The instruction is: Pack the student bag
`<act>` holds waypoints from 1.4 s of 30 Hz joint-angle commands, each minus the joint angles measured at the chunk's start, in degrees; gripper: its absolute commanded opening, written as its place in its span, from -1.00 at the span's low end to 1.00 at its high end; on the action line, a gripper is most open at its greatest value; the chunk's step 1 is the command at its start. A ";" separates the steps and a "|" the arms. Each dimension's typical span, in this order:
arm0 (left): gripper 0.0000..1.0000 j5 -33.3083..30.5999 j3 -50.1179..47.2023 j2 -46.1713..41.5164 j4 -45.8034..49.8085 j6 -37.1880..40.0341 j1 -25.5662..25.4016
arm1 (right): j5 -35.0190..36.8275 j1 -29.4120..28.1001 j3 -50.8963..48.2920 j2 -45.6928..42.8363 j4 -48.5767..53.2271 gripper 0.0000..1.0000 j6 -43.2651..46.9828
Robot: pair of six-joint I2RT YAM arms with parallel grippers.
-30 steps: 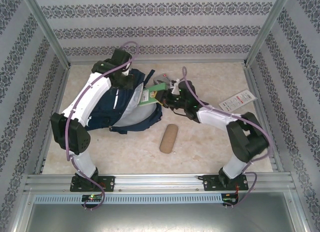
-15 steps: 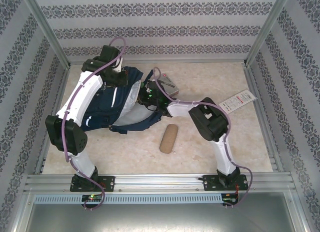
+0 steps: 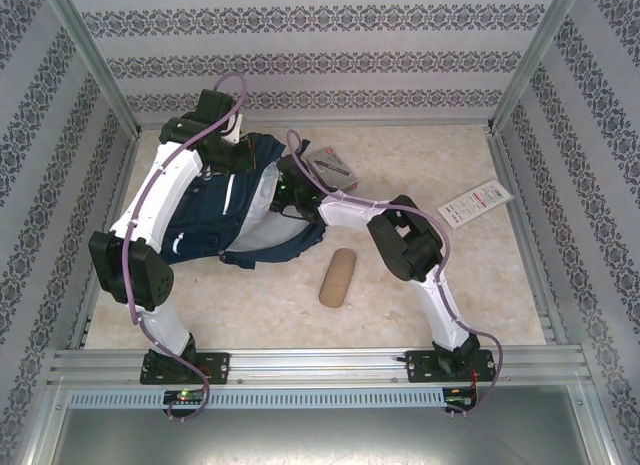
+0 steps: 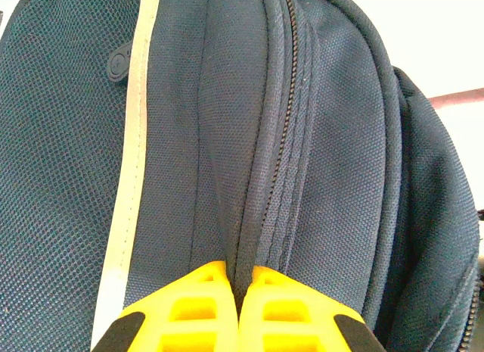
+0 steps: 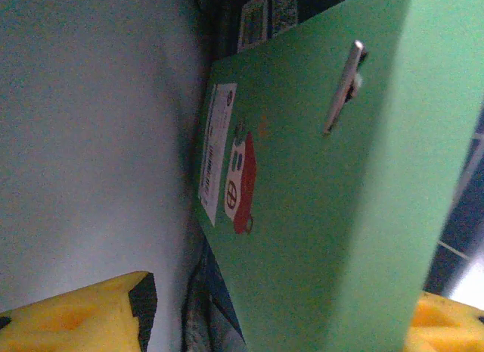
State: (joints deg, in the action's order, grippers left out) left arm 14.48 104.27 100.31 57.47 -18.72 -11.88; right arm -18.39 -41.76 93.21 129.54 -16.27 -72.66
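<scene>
tan roll (image 3: 338,277): low-centre of the top view, just right of the bag
student bag (image 3: 205,225): centre-left, navy, mouth facing right
right gripper (image 5: 283,288): jaws wide apart around a green book (image 5: 302,178), with a gap on one side
left gripper (image 4: 240,272): pinched tight on bag fabric by the zipper

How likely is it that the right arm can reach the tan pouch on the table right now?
Probably yes. The tan pouch lies bare on the table near that arm's elbow, nothing on it. The right gripper is open but inside the bag, so it would have to back out first.
</scene>
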 commanded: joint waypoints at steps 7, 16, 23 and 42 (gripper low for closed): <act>-1.00 2.96 1.22 -3.96 -4.90 -0.97 0.63 | 3.54 0.24 -3.87 -8.98 7.35 0.29 7.23; -1.00 3.41 -0.46 -4.76 -5.26 -0.94 0.68 | 4.93 1.07 -5.21 -9.12 12.69 -0.39 8.51; -1.00 3.82 -1.13 -5.03 -5.36 -0.84 0.64 | 2.50 0.93 -1.42 -4.79 13.51 -0.51 8.36; -1.00 4.71 -2.35 -5.47 -6.05 -1.02 0.66 | 5.77 1.59 1.66 -3.43 20.04 -0.24 13.74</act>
State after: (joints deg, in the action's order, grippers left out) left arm 15.88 101.78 98.94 56.10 -18.72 -11.51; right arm -12.03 -40.60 91.74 124.11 3.64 -60.45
